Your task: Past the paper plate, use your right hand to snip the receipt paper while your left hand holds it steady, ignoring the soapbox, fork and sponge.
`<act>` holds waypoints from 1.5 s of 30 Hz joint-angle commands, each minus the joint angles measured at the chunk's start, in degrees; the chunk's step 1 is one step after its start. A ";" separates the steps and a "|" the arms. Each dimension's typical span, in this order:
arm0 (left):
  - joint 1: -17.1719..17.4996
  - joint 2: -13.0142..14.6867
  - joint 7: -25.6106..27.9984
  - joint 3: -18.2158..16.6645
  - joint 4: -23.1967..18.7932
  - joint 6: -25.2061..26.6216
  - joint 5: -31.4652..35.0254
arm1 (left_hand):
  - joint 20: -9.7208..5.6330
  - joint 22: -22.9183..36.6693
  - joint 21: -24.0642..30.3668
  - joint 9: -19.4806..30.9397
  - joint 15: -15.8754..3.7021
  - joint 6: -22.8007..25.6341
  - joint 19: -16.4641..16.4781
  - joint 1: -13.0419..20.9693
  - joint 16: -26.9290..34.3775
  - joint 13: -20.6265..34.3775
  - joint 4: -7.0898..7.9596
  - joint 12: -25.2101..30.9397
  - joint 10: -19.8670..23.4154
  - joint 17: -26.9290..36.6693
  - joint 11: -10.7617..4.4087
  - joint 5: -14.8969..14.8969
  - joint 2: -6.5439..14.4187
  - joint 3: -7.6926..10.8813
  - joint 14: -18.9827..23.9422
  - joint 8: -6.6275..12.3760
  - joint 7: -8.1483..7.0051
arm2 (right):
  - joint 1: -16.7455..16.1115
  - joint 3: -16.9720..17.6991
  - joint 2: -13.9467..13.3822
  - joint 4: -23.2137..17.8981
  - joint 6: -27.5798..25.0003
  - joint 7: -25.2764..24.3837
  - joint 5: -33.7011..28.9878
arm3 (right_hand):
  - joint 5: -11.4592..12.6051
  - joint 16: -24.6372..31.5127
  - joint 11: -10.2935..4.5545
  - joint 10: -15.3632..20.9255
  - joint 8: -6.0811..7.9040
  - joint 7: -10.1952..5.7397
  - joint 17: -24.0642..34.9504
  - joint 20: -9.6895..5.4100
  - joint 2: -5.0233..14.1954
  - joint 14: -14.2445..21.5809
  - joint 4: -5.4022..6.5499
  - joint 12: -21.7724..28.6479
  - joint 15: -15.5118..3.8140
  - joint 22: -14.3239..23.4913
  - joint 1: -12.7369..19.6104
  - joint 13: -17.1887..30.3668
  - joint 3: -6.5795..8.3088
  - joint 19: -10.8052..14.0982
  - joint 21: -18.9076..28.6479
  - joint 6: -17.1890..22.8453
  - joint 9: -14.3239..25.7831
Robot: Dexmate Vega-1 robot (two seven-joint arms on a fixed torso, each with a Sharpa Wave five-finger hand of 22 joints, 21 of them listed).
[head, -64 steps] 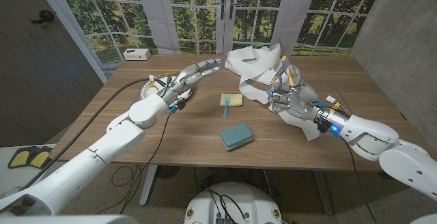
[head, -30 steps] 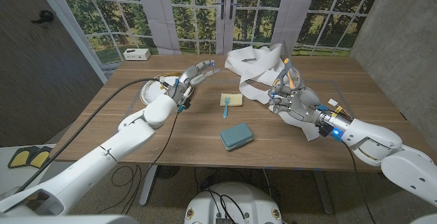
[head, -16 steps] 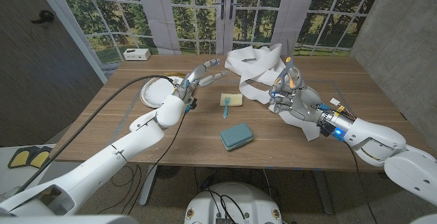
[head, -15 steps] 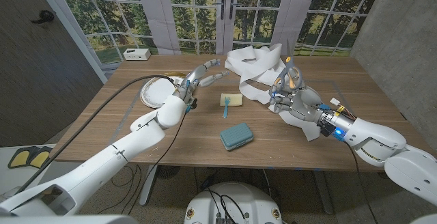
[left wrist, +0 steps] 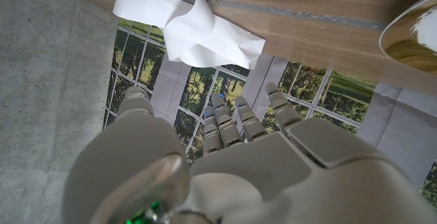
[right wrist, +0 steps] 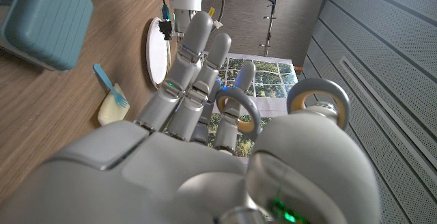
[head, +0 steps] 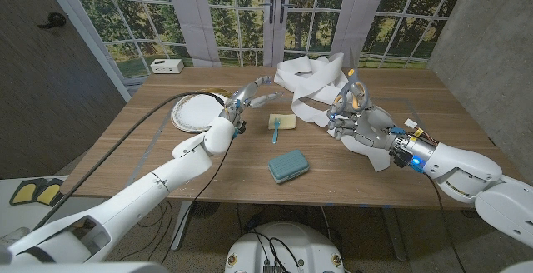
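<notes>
**benchwatcher:** So where's everything sitting relative to the receipt paper point(head: 312, 77)? It's that big crumpled white heap at the far middle of the bench point(head: 250, 161), with a strip trailing off toward the right arm.

**snipfan:** Right robot hand point(head: 354, 121) is above the trailing end of that strip, nearer the robot than the main heap. It's gripping the scissors point(head: 353, 95), grey and orange loop handles sticking up out of the fingers. In the right wrist view the fingers go through the handles point(right wrist: 235, 111). Can't tell whether the blades are apart or together.

**benchwatcher:** And the left one?

**snipfan:** Left robot hand point(head: 252, 96) hovers just left of the heap, fingers stretched out toward the paper and spread apart, nothing in it. From the left wrist view the fingertips point(left wrist: 242, 111) are near the paper's edge point(left wrist: 198, 26) but I can't say they touch.

**benchwatcher:** The other stuff?

**snipfan:** Paper plate point(head: 198, 111) is left of the heap, beyond the left forearm. Yellow sponge point(head: 285, 121) with the blue fork point(head: 274, 128) lying on it sits on the near side of the paper, between the hands. Teal soapbox point(head: 288, 166) is closer still to the robot.
</notes>
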 commanded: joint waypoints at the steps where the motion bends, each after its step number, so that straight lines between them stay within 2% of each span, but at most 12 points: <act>1: -3.69 -1.44 -3.36 2.63 2.76 2.78 0.72 | -0.27 0.00 -0.15 0.07 -2.51 -0.27 -0.12 -0.39 0.08 0.10 -0.22 0.10 -0.20 -0.03 -0.15 0.30 -0.21 -0.07 -0.27 0.05 0.09 | -1.51 0.98 0.61 -0.69 -0.46 1.93 -0.38 | -0.21 -0.31 -0.08 0.55 -0.36 0.13 -0.28 -0.99 0.11 -0.34 -0.21 -0.21 -0.06 0.15 0.93 0.05 -0.41 -0.16 -0.34 -0.01 0.00; 13: -5.21 -1.66 -3.95 3.50 3.82 3.20 0.65 | -0.25 -0.01 -0.17 0.03 -2.44 -0.37 -0.14 -0.76 0.16 0.08 -0.15 0.10 -0.40 -0.06 -0.26 0.31 -0.25 -0.20 -0.25 0.10 0.05 | -2.23 1.18 0.98 -1.31 -0.38 1.91 -1.74 | -0.51 -0.12 -0.05 0.79 -0.75 0.03 -0.80 -0.85 0.69 -0.53 -0.37 -0.59 -0.20 0.18 1.74 -0.68 -0.20 -0.16 -0.64 0.15 0.09; 25: -4.80 -1.34 -2.67 3.13 3.88 3.67 0.57 | -0.27 0.00 -0.15 -0.03 -2.33 -1.40 -0.02 -1.01 0.22 0.06 -0.16 0.09 -0.65 -0.11 -0.28 0.35 -0.19 -0.23 -0.25 -0.17 0.20 | 0.06 -0.66 0.45 -0.93 -1.46 2.47 -0.83 | -0.89 0.16 -0.32 1.62 -1.47 0.42 -1.03 -0.69 1.05 -0.68 -0.90 -1.15 -0.09 0.21 3.22 -2.03 0.09 -0.32 -0.97 1.36 -0.95; 27: -4.89 -1.31 -2.40 3.20 3.93 3.92 0.90 | -0.24 0.00 -0.15 -0.05 -2.23 -1.30 -0.02 -0.96 0.21 0.05 -0.23 0.11 -0.68 -0.14 -0.53 0.39 -0.09 -0.16 -0.31 -0.04 -0.88 | 0.64 -1.15 0.31 -0.70 -1.34 2.66 -1.02 | -0.96 0.19 -0.31 1.58 -1.54 0.59 -1.05 -0.71 1.15 -0.71 -0.96 -1.13 -0.19 0.22 3.42 -1.98 0.14 -0.31 -1.01 1.22 -0.83; 30: -5.29 -1.25 -2.73 3.46 3.94 4.74 1.28 | -0.16 0.00 -0.15 -0.06 -2.09 -1.04 0.01 -0.90 0.21 0.04 -0.30 0.15 -0.65 -0.16 -0.61 0.41 -0.03 -0.11 -0.35 0.11 -1.58 | 1.24 -1.67 0.09 -0.55 -1.43 2.69 -0.90 | -1.05 0.23 -0.30 1.53 -1.64 0.53 -1.10 -0.71 1.27 -0.73 -1.00 -1.13 -0.22 0.22 3.61 -1.95 0.19 -0.27 -1.04 1.19 -0.80; 39: -7.50 -2.27 -2.57 5.43 6.50 5.22 3.63 | -0.04 0.00 -0.20 -0.04 -1.71 -1.33 -0.08 -1.12 -0.06 -0.14 -0.37 -0.32 -1.88 -0.22 -0.05 0.39 -0.10 -0.19 -1.20 0.13 -0.89 | 1.81 -2.68 -0.23 -0.46 -0.74 2.77 -1.09 | -1.35 0.40 -0.29 1.54 -1.91 0.60 -1.26 -0.78 1.51 -0.53 -0.99 -1.29 -0.29 0.23 3.86 -2.20 0.20 -0.24 -1.17 1.20 -0.72; 41: -7.79 -2.71 -1.60 5.88 7.47 4.60 4.38 | 0.07 0.01 -0.20 -0.08 -2.17 1.75 -0.09 -0.94 0.14 -0.72 -0.71 0.21 -0.20 -0.39 -2.12 0.49 0.02 -0.05 -1.01 1.23 -3.95 | 1.80 -2.78 -0.43 -0.62 -1.01 2.42 -0.88 | -1.43 0.42 -0.32 1.89 -1.96 0.59 -1.24 -0.76 1.61 -0.62 -0.98 -1.32 -0.29 0.24 3.91 -2.45 0.21 -0.26 -1.22 1.21 -0.67; 43: -8.45 -2.94 -2.68 6.43 7.78 5.41 4.64 | 0.03 0.00 -0.16 -0.10 -2.32 1.55 0.03 -0.77 0.15 -0.90 -0.88 0.20 -0.06 -0.45 -2.08 0.52 -0.02 -0.01 -0.98 1.04 -4.23 | 1.98 -3.06 -0.59 -0.69 -0.99 2.48 -0.88 | -1.53 0.44 -0.51 1.94 -2.06 0.46 -1.22 -0.72 1.71 -0.74 -0.99 -1.33 -0.21 0.25 4.03 -2.50 0.23 -0.26 -1.26 1.35 -0.73; 45: -8.99 -3.35 -3.15 6.86 8.36 5.81 4.80 | 0.00 0.00 -0.18 -0.12 -2.04 0.28 -0.01 -0.76 -0.01 -1.17 -1.00 -0.27 -1.02 -0.49 -1.55 0.54 -0.08 -0.03 -1.47 0.45 -3.37 | 2.07 -3.24 -0.68 -0.85 -0.86 2.28 -1.05 | -1.62 0.43 -0.50 1.97 -2.19 0.51 -1.37 -0.72 1.72 -0.65 -1.01 -1.34 -0.23 0.25 4.13 -2.52 0.22 -0.24 -1.29 1.27 -0.75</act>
